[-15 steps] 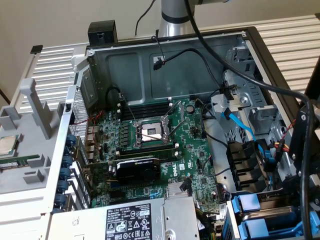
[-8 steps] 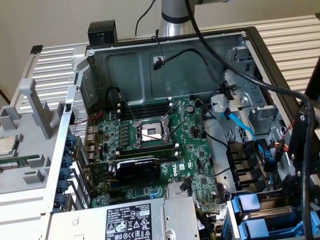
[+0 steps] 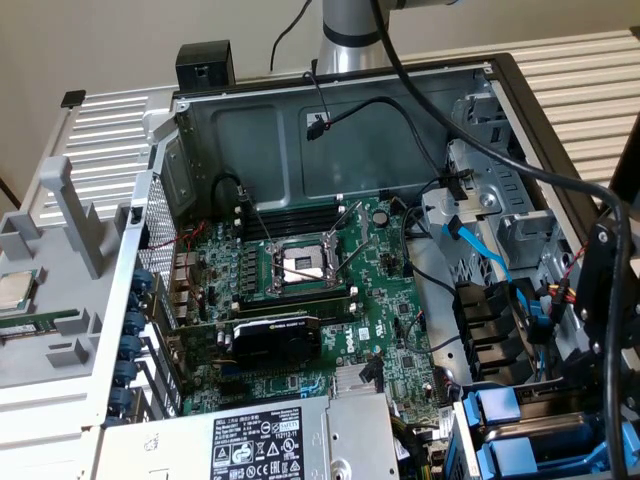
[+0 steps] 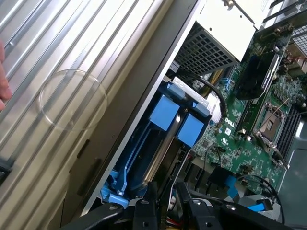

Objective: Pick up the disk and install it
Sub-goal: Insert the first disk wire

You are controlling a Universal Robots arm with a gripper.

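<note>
The disk (image 4: 163, 143) sits edge-on in a drive bay at the case's corner, a silver slab clipped in a blue plastic frame with two blue tabs. In the exterior view the disk (image 3: 530, 430) lies at the lower right of the open case. My gripper (image 4: 165, 208) hangs just behind the disk's near end, over red and yellow wires. From outside, the black gripper (image 3: 603, 300) stands at the exterior view's right edge, above the bays.
The green motherboard (image 3: 385, 300) fills the case floor, with an open processor socket (image 3: 300, 265) and a black card (image 3: 275, 340). A grey power-supply box (image 3: 270, 440) lies in front. A small silver chip (image 3: 15, 290) rests on a grey holder outside. A hand (image 4: 4, 72) shows beside the ribbed table top (image 4: 72, 62).
</note>
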